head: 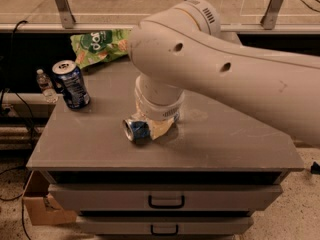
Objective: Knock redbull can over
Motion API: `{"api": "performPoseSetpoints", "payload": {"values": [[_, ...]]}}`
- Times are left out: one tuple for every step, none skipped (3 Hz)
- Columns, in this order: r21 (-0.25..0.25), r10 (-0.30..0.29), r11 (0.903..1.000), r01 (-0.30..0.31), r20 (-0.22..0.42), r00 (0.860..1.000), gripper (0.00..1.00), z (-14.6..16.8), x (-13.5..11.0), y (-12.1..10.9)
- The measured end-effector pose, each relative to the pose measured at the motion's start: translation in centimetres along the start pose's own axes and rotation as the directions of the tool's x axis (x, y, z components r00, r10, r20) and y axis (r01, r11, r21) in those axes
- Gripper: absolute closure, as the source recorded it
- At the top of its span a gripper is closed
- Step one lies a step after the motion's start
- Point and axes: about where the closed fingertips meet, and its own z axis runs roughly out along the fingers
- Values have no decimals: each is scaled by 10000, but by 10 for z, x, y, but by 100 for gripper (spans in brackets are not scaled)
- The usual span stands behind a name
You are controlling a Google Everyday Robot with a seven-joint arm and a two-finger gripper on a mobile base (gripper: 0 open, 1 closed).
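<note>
The redbull can lies on its side on the grey table top, near the middle, with its silver end facing the front left. My gripper comes straight down under the white wrist and sits over the can's middle. The big white arm reaches in from the right and the gripper hides part of the can.
A wider dark blue can stands upright at the table's left rear. A green snack bag lies behind it. A small water bottle stands off the left edge. Drawers sit below, and a cardboard box is on the floor.
</note>
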Motion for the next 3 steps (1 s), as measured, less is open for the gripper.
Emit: {"api": "performPoseSetpoints", "payload": {"values": [[8,-10,10000,10,-7,10000,12,-1,0,0],[14,-16,10000,16,-12,10000,0,-3,-1,0],[78,20,10000,-21,33,10000,0,-12,0,-4]]}}
